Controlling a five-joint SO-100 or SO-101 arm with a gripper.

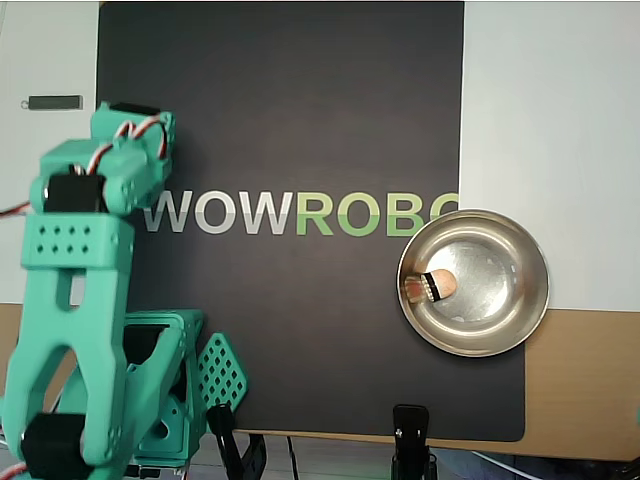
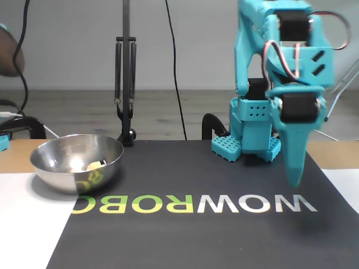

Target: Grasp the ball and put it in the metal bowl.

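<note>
The tan ball point(image 1: 442, 285) lies inside the metal bowl point(image 1: 512, 322), left of its centre, with a small black-striped patch touching its left side. In the fixed view the ball point(image 2: 92, 166) shows just over the bowl's point(image 2: 60, 175) near rim. My teal gripper point(image 2: 294, 180) hangs point-down over the black mat, above the W of the lettering and far from the bowl. Its jaws look pressed together with nothing between them. In the overhead view the wrist point(image 1: 125, 165) covers the fingertips.
The arm's base point(image 2: 247, 147) stands at the mat's point(image 1: 300, 120) edge. A black lamp post with springs point(image 2: 125, 84) rises behind the bowl. Black clamps point(image 1: 410, 432) grip the table edge. A small grey bar point(image 1: 52, 102) lies on the white sheet. A hand point(image 2: 8, 53) shows at the left edge.
</note>
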